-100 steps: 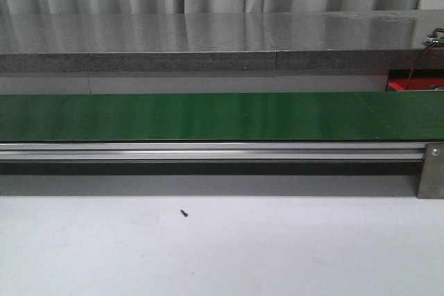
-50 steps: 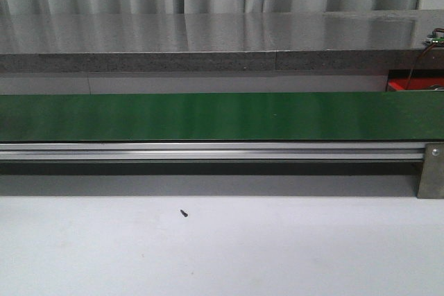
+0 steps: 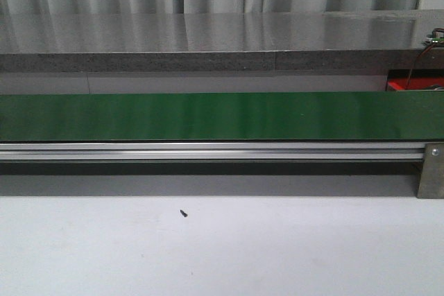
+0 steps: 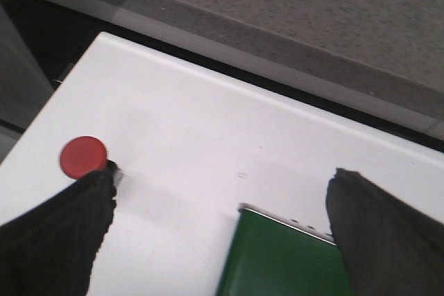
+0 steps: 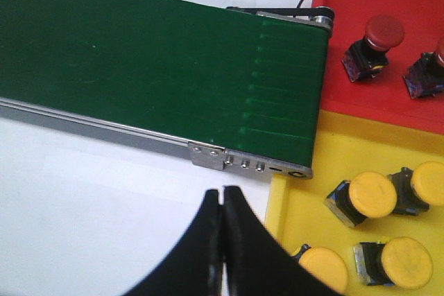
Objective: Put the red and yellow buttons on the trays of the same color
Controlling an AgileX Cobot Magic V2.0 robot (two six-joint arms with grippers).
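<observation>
- Left gripper [image 4: 222, 240] hung wide open, a red button [image 4: 83, 157] on the bench below it, beside the green belt [image 4: 277, 258].
- Right gripper [image 5: 222, 240] was clenched, empty.
- Past the belt's end: red tray [image 5: 388, 102] and yellow tray [image 5: 312, 233], each with matching buttons.

Plain dark green belt [image 3: 222, 116], white bench [image 3: 222, 247], speckled grey ledge [image 3: 208, 32], red tray [image 5: 388, 67] with red-capped buttons [image 5: 374, 46], yellow tray [image 5: 361, 164] with yellow-capped buttons [image 5: 364, 197], flat red disc [image 4: 83, 157], black hands [image 5: 222, 240]
</observation>
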